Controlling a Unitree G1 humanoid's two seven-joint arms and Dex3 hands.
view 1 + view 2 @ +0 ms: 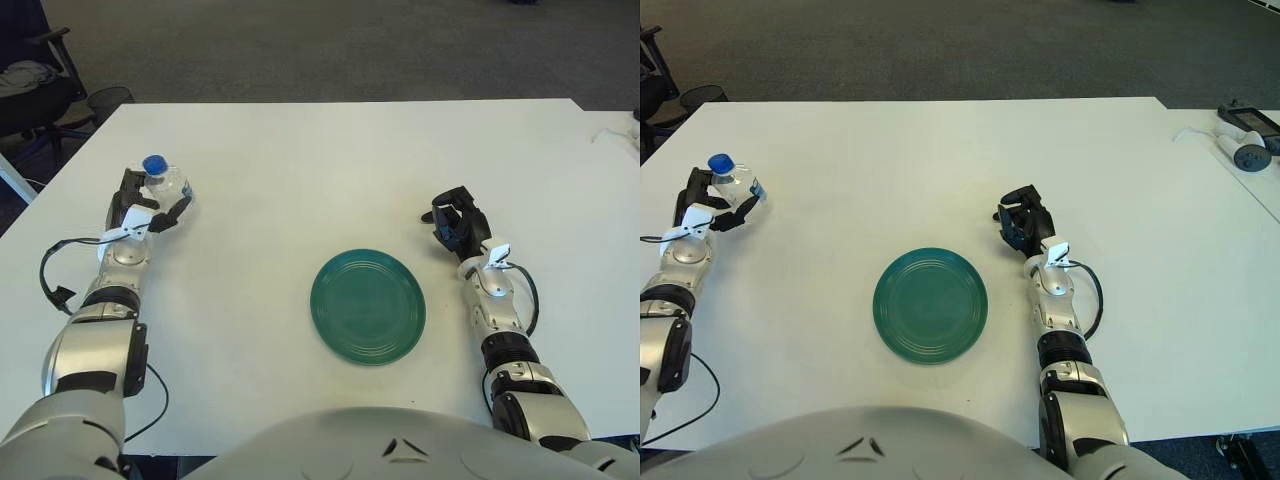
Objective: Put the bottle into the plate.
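A small clear bottle [163, 183] with a blue cap stands upright inside my left hand [150, 205] at the table's left side; the black fingers wrap around it. The round green plate [368, 305] lies flat in the middle front of the white table, well to the right of the bottle and holding nothing. My right hand [455, 221] shows beside the plate's upper right, fingers curled and holding nothing.
The white table [330, 170] stretches wide behind the plate. A white device with a cable [1240, 150] lies on a neighbouring table at far right. A chair [35, 75] and a bin stand off the table's far left corner.
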